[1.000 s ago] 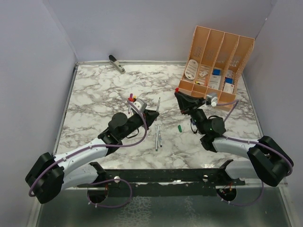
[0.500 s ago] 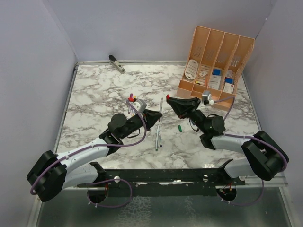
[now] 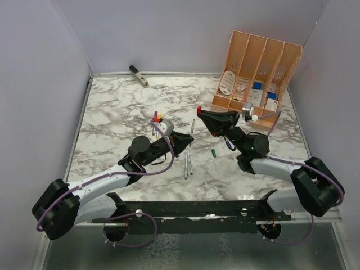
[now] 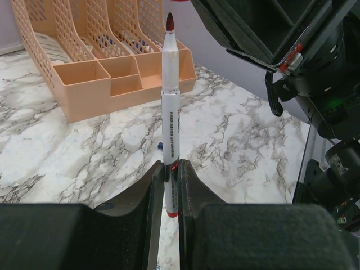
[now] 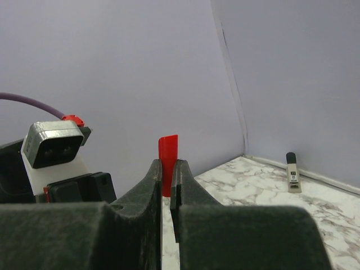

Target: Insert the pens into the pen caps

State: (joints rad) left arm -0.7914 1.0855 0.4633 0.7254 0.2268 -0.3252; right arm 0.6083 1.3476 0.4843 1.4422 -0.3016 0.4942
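- Since a second ago the right claw (image 3: 202,111) has swung to the left, away from the orange organizer (image 3: 256,62) and toward the left claw (image 3: 189,136), which has shifted only a little.
- On the marble table (image 3: 112,112) two other pens (image 3: 187,162) lie between the two arms, and a green cap (image 3: 214,152) lies near them on the right side.
- The left claw is closed on the red pen (image 4: 170,112), low on its barrel. In the left wrist view the pen stands upright, with the red tip free and close under the right claw.
- This pen is thin, with a white barrel, small print and a red band. It looks light and stiff, but the smooth barrel may slide or turn between the fingers, so a firm hold low on the barrel is suitable.
- The right claw is closed on the red cap (image 5: 168,160), and only the cap's upper end shows above the fingers. The cap is tiny hard plastic, probably slippery and easy to lose. Which end faces the pen cannot be told.
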